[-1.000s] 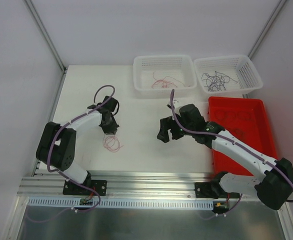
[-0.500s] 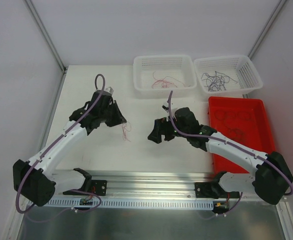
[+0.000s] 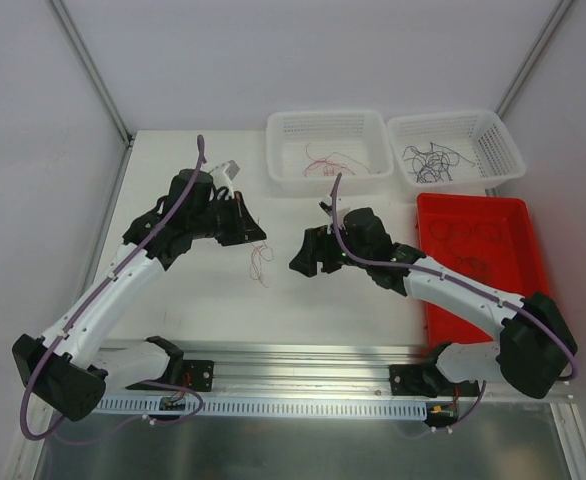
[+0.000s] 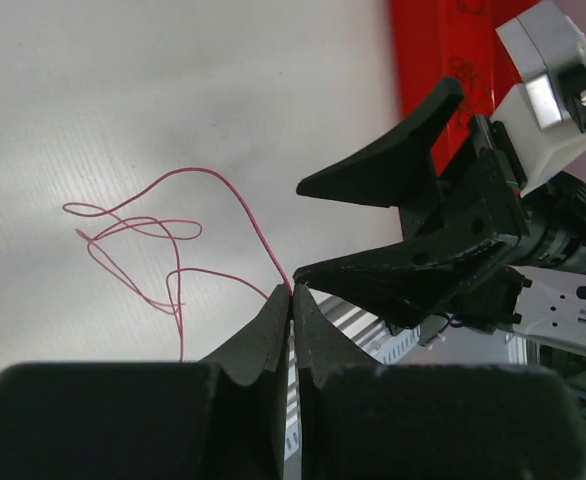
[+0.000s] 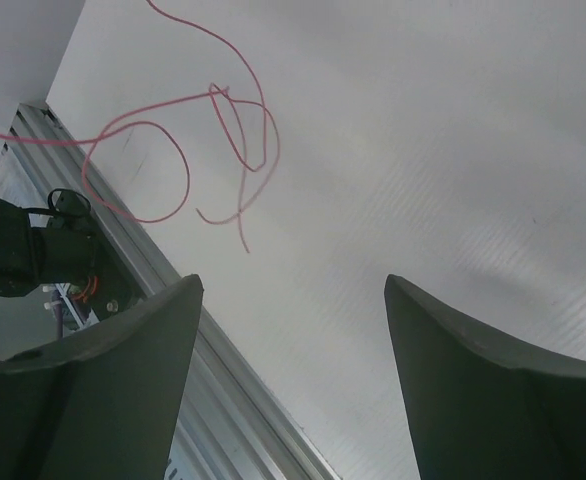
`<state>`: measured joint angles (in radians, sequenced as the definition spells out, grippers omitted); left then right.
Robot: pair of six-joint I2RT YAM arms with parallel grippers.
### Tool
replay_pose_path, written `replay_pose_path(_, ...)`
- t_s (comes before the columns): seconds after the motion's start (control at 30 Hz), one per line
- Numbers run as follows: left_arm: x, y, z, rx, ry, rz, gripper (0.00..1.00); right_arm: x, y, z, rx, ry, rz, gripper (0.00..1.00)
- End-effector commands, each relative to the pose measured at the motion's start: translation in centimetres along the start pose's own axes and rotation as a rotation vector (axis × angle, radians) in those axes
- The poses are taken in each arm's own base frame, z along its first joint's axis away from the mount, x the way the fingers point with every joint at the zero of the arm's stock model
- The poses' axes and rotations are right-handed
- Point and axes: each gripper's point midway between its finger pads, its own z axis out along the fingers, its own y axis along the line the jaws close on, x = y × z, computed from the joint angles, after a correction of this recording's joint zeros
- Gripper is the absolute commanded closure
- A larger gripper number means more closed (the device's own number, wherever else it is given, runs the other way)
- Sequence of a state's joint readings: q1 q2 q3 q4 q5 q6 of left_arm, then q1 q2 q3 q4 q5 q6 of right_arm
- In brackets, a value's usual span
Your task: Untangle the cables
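A thin red cable [image 3: 261, 262] dangles in loops over the white table, pinched at its upper end by my left gripper [image 3: 256, 238]. The left wrist view shows those jaws [image 4: 292, 292] pressed together on the red cable [image 4: 173, 235], whose curls hang to the left. My right gripper [image 3: 302, 262] hovers just right of the cable with its fingers spread and nothing between them. The right wrist view shows the open gripper [image 5: 293, 285] with the red cable [image 5: 235, 130] ahead of the fingers and apart from them.
Two white baskets stand at the back: the left one [image 3: 328, 117] holds red cables [image 3: 325, 163], the right one [image 3: 443, 118] dark cables [image 3: 431, 160]. A red tray [image 3: 518, 275] with more tangled cables [image 3: 463, 232] sits at right. The aluminium rail [image 3: 303, 362] runs along the near edge.
My left arm has lifted the red cable off the table and carried it right. The right gripper has moved left toward it, its fingers slightly narrower.
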<state>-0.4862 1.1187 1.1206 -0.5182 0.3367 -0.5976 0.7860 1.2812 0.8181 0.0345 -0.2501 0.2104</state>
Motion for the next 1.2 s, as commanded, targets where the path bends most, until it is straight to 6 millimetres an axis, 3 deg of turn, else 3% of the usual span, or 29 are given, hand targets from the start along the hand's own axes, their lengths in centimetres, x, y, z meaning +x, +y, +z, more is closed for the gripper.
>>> replay_pose_path(0.0, -0.6, -2.7, -1.4, 0.092, -0.009, 0.059, 1.00, -3.7, 2.8, 0.7, -0.108, -0.095, -0.025, 0.23)
replay_pose_path(0.17, -0.4, -3.0, -1.3, 0.100, 0.002, 0.050, 1.00, -4.2, 4.1, 1.8, -0.190, -0.110, -0.045, 0.23)
replay_pose_path(0.47, 0.1, -3.9, -1.3, 0.124, 0.020, 0.057, 1.00, -4.2, 3.0, 4.7, -0.172, -0.085, -0.063, 0.23)
replay_pose_path(0.7, 0.4, -3.7, -1.0, 0.114, 0.026, 0.049, 1.00, -4.0, 4.2, 6.4, -0.263, -0.055, -0.042, 0.32)
replay_pose_path(0.8, 0.3, -3.8, -1.1, 0.114, 0.020, 0.047, 1.00, -3.6, 4.5, 6.9, -0.289, -0.042, -0.039, 0.43)
replay_pose_path(0.83, 0.3, -3.9, -1.2, 0.118, 0.018, 0.050, 1.00, -3.5, 4.3, 6.9, -0.285, -0.040, -0.040, 0.52)
replay_pose_path(1.0, -0.6, -2.6, -1.6, 0.053, -0.053, 0.087, 1.00, -2.5, 2.4, 6.6, -0.233, -0.021, -0.037, 0.80)
replay_pose_path(1.07, -1.1, -1.0, -1.9, -0.023, -0.111, 0.105, 1.00, -2.5, 0.7, 5.5, -0.201, -0.032, -0.014, 0.94)
replay_pose_path(1.17, -1.1, 2.2, -2.1, -0.158, -0.150, 0.079, 1.00, -2.5, -1.4, 3.0, -0.146, -0.046, -0.013, 0.99)
